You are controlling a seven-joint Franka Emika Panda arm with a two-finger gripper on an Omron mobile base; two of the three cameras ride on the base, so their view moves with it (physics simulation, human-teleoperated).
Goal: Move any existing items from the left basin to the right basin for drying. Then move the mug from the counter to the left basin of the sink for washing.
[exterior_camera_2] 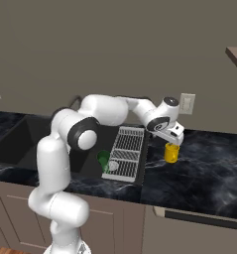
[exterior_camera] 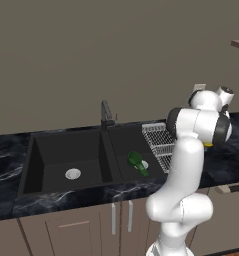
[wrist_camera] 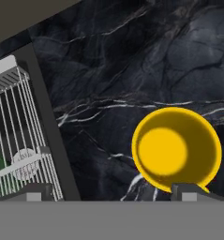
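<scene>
The gripper (exterior_camera_2: 172, 140) hangs just above the yellow mug (exterior_camera_2: 171, 153) on the marble counter (exterior_camera_2: 209, 168), jaws wide apart. The green bottle (exterior_camera: 137, 162) apparently lies in the right basin (exterior_camera: 125, 150), beside the wire rack (exterior_camera_2: 126, 151).

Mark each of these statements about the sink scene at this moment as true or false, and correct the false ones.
1. The green bottle lies in the right basin. True.
2. The yellow mug sits in the left basin. False: it stands on the counter, right of the sink.
3. The gripper is open, above the mug. True.
4. The mug lies tipped on its side. False: it stands upright, its mouth facing the hand view.
5. The left basin holds a plate. False: just its silver drain shows there.
6. A wire rack sits in the right basin. True.
</scene>
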